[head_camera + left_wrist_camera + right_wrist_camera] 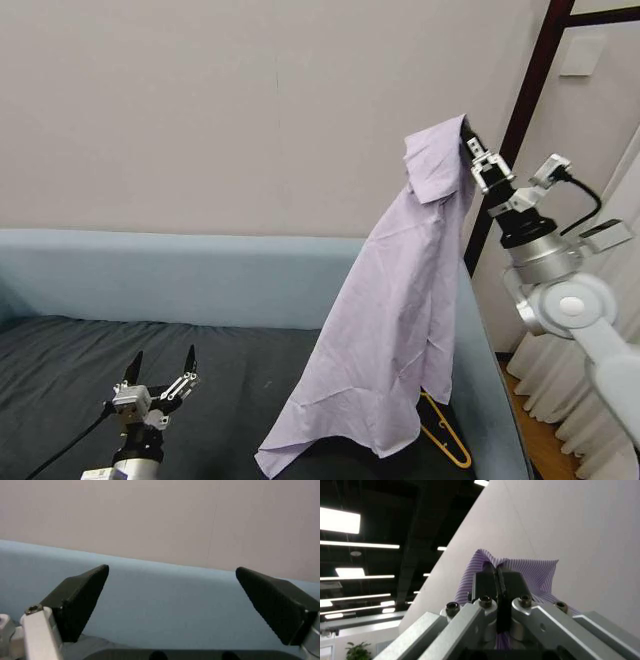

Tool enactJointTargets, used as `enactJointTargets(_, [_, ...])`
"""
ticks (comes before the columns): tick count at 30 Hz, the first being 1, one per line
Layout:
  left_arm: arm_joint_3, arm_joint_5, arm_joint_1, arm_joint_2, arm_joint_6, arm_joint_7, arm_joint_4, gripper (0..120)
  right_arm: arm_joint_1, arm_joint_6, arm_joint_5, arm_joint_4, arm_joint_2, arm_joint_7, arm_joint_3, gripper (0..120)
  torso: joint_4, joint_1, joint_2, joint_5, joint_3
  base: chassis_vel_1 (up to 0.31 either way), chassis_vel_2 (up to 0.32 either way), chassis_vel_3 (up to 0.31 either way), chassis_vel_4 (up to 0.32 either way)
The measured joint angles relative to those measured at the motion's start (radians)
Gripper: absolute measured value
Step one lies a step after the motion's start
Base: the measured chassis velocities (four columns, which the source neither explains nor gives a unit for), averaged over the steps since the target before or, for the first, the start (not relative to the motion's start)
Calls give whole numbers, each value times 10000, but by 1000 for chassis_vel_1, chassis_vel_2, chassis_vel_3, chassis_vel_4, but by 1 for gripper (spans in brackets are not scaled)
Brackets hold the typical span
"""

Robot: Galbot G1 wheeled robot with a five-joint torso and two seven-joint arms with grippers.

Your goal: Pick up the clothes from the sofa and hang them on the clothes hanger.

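Above the right end of the pale blue fabric sofa [200, 280], the right gripper [469, 146] pinches a fold of the lilac striped cotton shirt [400, 320]. The shirt's hem rests on the seat, over the thin yellow hanger [447, 432]. The pinch may slip, or the hem may snag that hanger. The left gripper [163, 362] hangs spread open over the roomy left seat. A dark door frame [525, 110] crowds the right end.

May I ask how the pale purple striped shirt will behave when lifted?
Probably floppy: the pale purple striped shirt hangs in folds from the right end effector. Likely light: one pinch holds it. Left end effector sits open.
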Motion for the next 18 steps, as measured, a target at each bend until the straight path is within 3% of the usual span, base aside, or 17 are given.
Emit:
enactJointTargets(5, [113,62,-106,-129,0,15,65,100,-55,-427,53,577,-616,403,149,0,3,0,-1,-2,0,0,0,0,0])
enactJointTargets(9, [152,117,-158,-233,-10,19,121,100,-507,-870,-1052,714,-614,591,-290,0,-1,-1,1,-5,-1,0,0,0,0])
enactJointTargets(12, [155,207,-127,-267,-32,23,158,100,-1291,-885,-3105,-18,204,170,-1399,0,4,-1,1,-5,0,0,0,0,0])
enactJointTargets(13, [123,219,-90,-252,-36,25,165,100,-1708,-767,-4004,-550,798,-10,-1941,0,1,0,1,-2,0,0,0,0,0])
enactJointTargets(14, [123,219,-90,-252,-36,25,165,100,-1708,-767,-4004,-550,798,-10,-1941,0,1,0,1,-2,0,0,0,0,0])
enactJointTargets(16, [6,216,-31,-162,-37,21,188,100,-2341,-469,-5320,-1802,2122,-110,-2888,0,2,0,-2,0,2,0,0,0,0])
enactJointTargets(17, [6,216,-31,-162,-37,21,188,100,-2341,-469,-5320,-1802,2122,-110,-2888,0,2,0,-2,0,2,0,0,0,0])
enactJointTargets(18, [-84,201,-2,-87,-33,27,191,100,-2531,-295,-5833,-2458,2793,-124,-3402,0,1,0,-1,-1,2,0,0,0,0])
